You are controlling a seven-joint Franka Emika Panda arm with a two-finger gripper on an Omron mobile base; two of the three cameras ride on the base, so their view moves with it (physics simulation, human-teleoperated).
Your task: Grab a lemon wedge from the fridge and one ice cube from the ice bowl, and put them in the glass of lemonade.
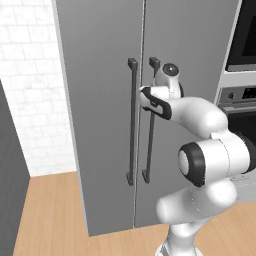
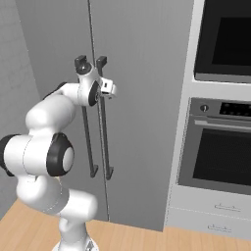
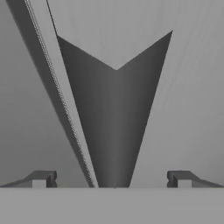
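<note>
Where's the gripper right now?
The gripper is open, up against the closed fridge, at the upper part of its right door's bar handle, left of the wall oven.

This is a home kitchen. A tall grey two-door fridge (image 1: 100, 100) with long dark bar handles (image 1: 132, 120) stands beside a built-in black-fronted wall oven (image 2: 220, 147) with drawers (image 2: 215, 215) beneath, on a wood plank floor (image 1: 50, 215) against white tiled wall (image 1: 30, 75).

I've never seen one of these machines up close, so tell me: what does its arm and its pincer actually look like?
The arm is a chain of smooth, rounded glossy white segments, joined by dark, almost black rings and round white end caps. No loose cables show. The pincer ends in two small dark grey fingertips, blocky and stepped in shape.
</note>
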